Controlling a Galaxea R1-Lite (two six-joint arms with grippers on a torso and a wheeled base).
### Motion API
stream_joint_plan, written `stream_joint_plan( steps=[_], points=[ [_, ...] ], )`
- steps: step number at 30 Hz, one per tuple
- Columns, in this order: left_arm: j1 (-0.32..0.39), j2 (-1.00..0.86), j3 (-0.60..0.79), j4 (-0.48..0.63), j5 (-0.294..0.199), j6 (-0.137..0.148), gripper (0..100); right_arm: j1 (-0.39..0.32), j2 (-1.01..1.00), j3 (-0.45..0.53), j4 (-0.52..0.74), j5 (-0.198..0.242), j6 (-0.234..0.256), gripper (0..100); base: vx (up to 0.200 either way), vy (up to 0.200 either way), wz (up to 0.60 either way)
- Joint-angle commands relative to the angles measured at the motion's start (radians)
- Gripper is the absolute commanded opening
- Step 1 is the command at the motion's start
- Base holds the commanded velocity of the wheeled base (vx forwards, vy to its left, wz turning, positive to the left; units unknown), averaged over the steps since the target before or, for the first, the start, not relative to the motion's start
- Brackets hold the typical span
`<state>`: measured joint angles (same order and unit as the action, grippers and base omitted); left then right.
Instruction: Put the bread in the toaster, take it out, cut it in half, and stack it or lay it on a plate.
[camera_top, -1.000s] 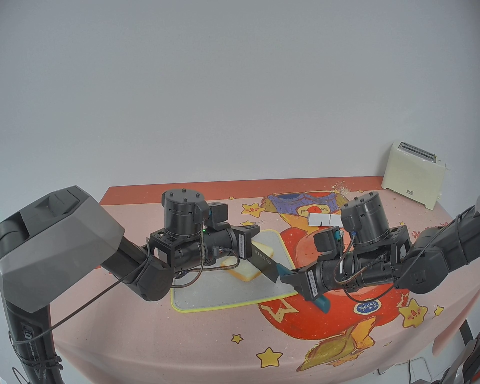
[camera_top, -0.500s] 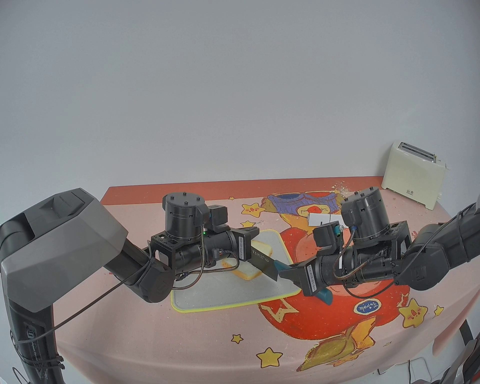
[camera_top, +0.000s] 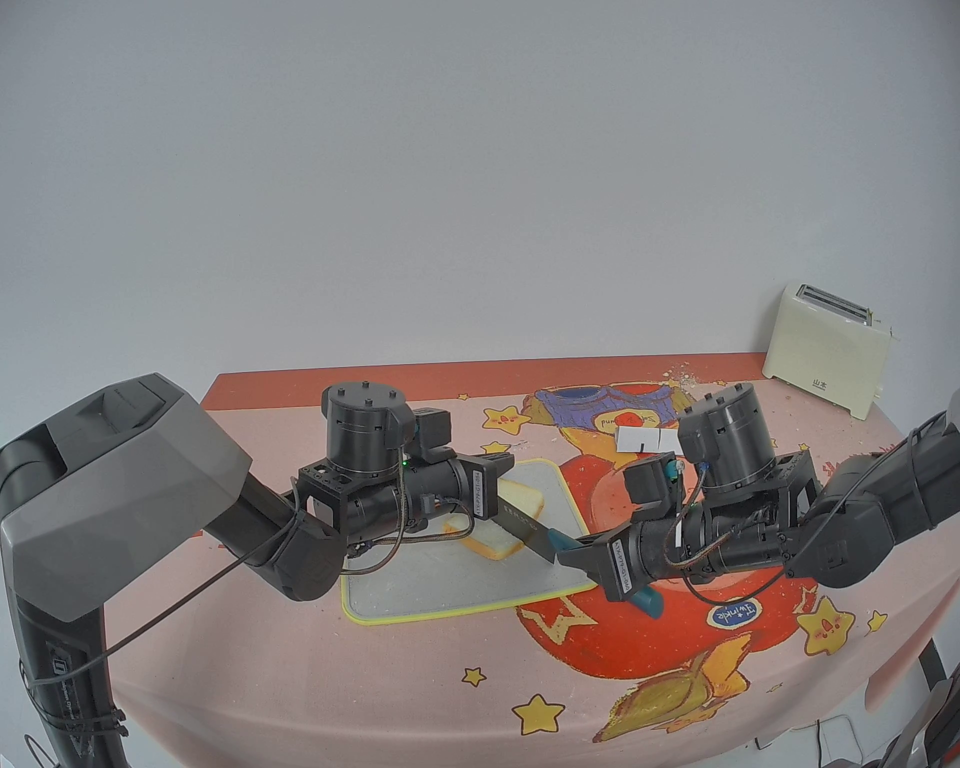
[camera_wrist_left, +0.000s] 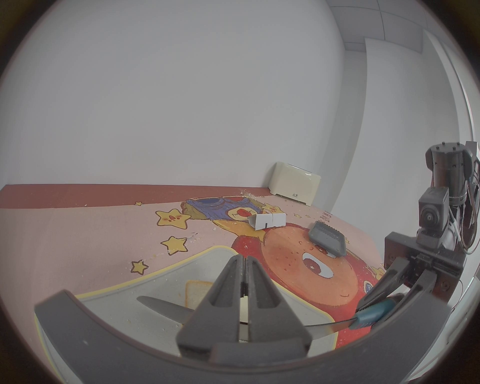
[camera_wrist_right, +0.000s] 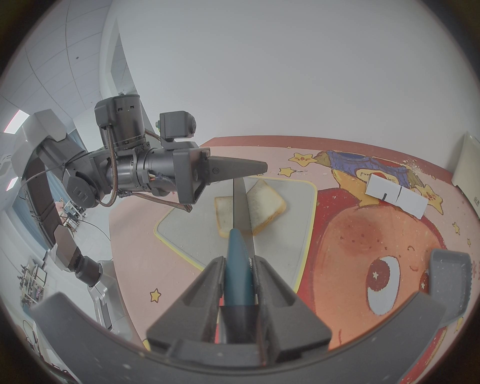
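Your right gripper is clamped on the teal handle of the knife, the blade lying across the bread on the cutting board. Your left gripper, fingers pressed together, hangs just over the slice beside the blade. A white card lies just past the board, the toaster stands well apart at the table's far right corner, and whether the left tips touch the bread is hidden.

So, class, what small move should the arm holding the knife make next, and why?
Probably press the knife down and saw through the bread: the right fingers hold its handle, the blade across the slice's middle on the board, with the left fingers shut close by.
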<state>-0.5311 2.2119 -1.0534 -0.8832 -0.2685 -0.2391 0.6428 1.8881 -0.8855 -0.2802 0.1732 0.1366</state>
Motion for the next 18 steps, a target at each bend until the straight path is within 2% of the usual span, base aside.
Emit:
stream_joint_plan(
  steps=[1,13,18],
  points=[
    [0.0,-0.001,-0.004,-0.005,0.0,0.0,0,0.002,0.014,0.0,0.004,-0.001,0.001,0,0.0,0.0,0.0],
    [0.002,-0.029,-0.017,-0.008,-0.003,0.0,0,-0.002,0.002,-0.02,0.004,0.006,0.012,0,0.0,0.0,0.0],
    [0.003,-0.043,-0.017,-0.008,-0.018,-0.009,0,-0.008,0.002,-0.021,0.004,0.008,0.024,0,0.0,0.0,0.0]
  ],
)
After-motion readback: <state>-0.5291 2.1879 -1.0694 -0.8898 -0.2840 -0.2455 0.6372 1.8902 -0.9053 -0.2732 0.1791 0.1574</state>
